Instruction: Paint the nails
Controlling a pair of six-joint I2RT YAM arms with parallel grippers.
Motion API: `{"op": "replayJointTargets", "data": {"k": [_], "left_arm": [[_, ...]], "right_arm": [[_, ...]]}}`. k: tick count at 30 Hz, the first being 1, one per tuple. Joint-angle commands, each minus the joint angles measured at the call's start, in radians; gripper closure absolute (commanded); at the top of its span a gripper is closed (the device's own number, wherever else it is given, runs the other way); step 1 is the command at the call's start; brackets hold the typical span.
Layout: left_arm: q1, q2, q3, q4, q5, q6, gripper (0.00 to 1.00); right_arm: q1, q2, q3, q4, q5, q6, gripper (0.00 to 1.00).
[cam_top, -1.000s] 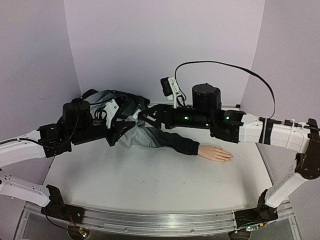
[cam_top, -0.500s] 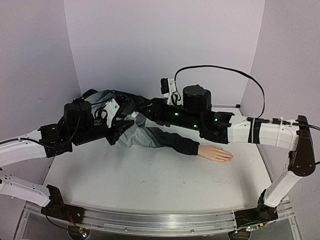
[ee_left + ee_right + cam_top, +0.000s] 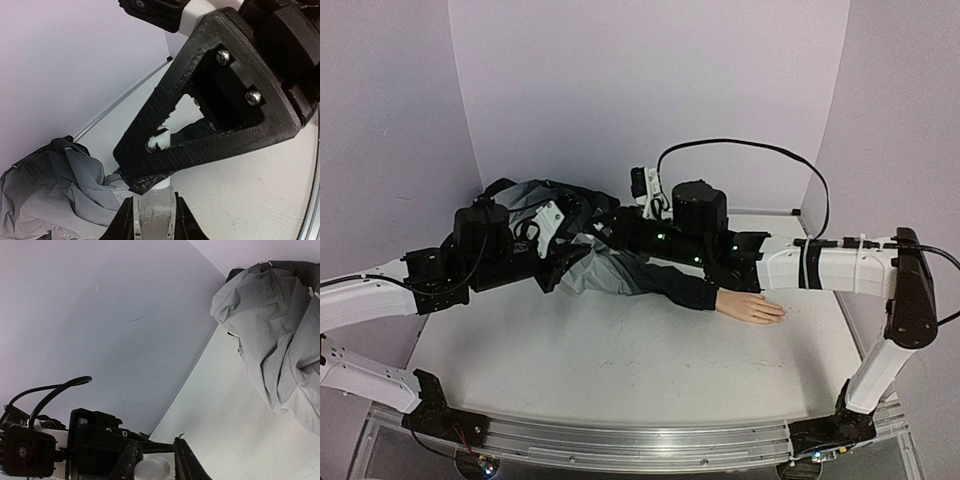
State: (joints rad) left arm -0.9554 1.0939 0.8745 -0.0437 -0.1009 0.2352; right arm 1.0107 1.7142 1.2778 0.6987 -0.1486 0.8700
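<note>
Nails (image 3: 779,316) on pale mannequin hand (image 3: 750,306) await paint; left hand (image 3: 152,220) grasps small whitish bottle (image 3: 154,210); right hand (image 3: 154,456) has now clenched its white cap (image 3: 151,469); uncapping due.

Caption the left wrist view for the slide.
Left fingers clamp a whitish bottle while the right fingers straddle its cap; grey jacket heaped beside it.

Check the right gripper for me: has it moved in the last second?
Yes. In the top view the right gripper has travelled left, away from the unmoved mannequin hand and further over the grey jacket.
</note>
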Motion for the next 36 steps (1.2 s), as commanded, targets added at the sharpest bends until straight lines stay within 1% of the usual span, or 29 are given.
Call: {"op": "replayJointTargets", "data": {"k": [1,3,4,7,9,11,13,14,15,16,17,18,19,20,21,22,24,25,26,27,29,30,31,32,33,34,36], "left_arm": [[-0.005,-0.001,0.037,0.073,0.005,-0.014,1.0],[-0.005,-0.01,0.028,0.074,0.031,-0.033,1.0],[-0.005,-0.01,0.022,0.075,0.045,-0.037,1.0],[-0.003,0.003,0.023,0.073,0.112,-0.038,1.0],[-0.001,0.006,0.02,0.073,0.236,-0.026,1.0],[0.006,0.001,0.016,0.069,0.437,0.018,1.0],[0.03,-0.008,0.016,0.064,0.647,0.016,1.0],[0.043,-0.008,0.02,0.064,0.743,0.006,1.0],[0.057,-0.002,0.028,0.064,0.843,-0.01,1.0],[0.073,0.006,0.039,0.064,0.961,-0.033,1.0],[0.084,0.019,0.052,0.064,1.038,-0.054,1.0],[0.089,0.036,0.071,0.064,1.107,-0.075,1.0],[0.091,0.054,0.083,0.064,1.161,-0.093,1.0],[0.092,0.069,0.092,0.064,1.2,-0.111,1.0],[0.092,0.085,0.098,0.064,1.224,-0.119,1.0],[0.092,0.098,0.102,0.064,1.224,-0.127,1.0],[0.092,0.111,0.104,0.064,1.169,-0.128,1.0],[0.091,0.113,0.101,0.064,1.121,-0.126,1.0],[0.091,0.111,0.095,0.064,1.04,-0.126,1.0],[0.092,0.105,0.09,0.064,0.949,-0.126,1.0],[0.092,0.087,0.076,0.064,0.751,-0.101,1.0],[0.092,0.073,0.067,0.064,0.655,-0.083,1.0],[0.092,0.056,0.06,0.064,0.556,-0.068,1.0],[0.092,0.043,0.053,0.064,0.438,-0.054,1.0],[0.09,0.032,0.046,0.064,0.358,-0.044,1.0],[0.09,0.021,0.042,0.065,0.299,-0.032,1.0],[0.089,0.005,0.033,0.065,0.229,-0.023,1.0]], "right_arm": [[0.005,-0.022,-0.006,0.082,-0.006,-0.007,0.84],[0.004,-0.04,-0.039,0.099,-0.005,0.005,0.96],[0.004,-0.048,-0.062,0.111,-0.006,0.009,1.0],[0.002,-0.084,-0.117,0.125,-0.017,-0.016,1.0],[0.0,-0.124,-0.148,0.124,-0.025,-0.07,1.0],[-0.004,-0.186,-0.192,0.125,-0.024,-0.105,1.0],[-0.016,-0.229,-0.211,0.125,-0.076,-0.153,1.0],[-0.019,-0.244,-0.207,0.124,-0.136,-0.202,1.0],[-0.02,-0.254,-0.196,0.124,-0.224,-0.295,1.0],[-0.021,-0.26,-0.185,0.127,-0.382,-0.378,1.0],[-0.02,-0.261,-0.176,0.133,-0.561,-0.439,1.0],[-0.02,-0.259,-0.172,0.143,-0.718,-0.465,1.0],[-0.02,-0.258,-0.166,0.145,-0.816,-0.469,1.0],[-0.02,-0.261,-0.16,0.131,-0.849,-0.468,1.0],[-0.019,-0.262,-0.15,0.094,-0.846,-0.486,1.0],[-0.019,-0.263,-0.132,0.039,-0.824,-0.515,1.0],[-0.019,-0.267,-0.113,-0.02,-0.754,-0.54,1.0],[-0.018,-0.271,-0.11,-0.027,-0.714,-0.54,1.0],[-0.019,-0.276,-0.104,-0.029,-0.658,-0.53,0.99],[-0.018,-0.283,-0.102,-0.042,-0.573,-0.516,0.89],[-0.018,-0.297,-0.1,-0.068,-0.407,-0.485,0.73],[-0.018,-0.302,-0.098,-0.083,-0.338,-0.464,0.62],[-0.02,-0.305,-0.098,-0.095,-0.268,-0.442,0.54],[-0.018,-0.307,-0.099,-0.11,-0.21,-0.41,0.48],[-0.018,-0.307,-0.1,-0.121,-0.157,-0.386,0.44],[-0.018,-0.305,-0.101,-0.126,-0.102,-0.367,0.41],[-0.018,-0.288,-0.098,-0.139,-0.037,-0.322,0.36]]}}
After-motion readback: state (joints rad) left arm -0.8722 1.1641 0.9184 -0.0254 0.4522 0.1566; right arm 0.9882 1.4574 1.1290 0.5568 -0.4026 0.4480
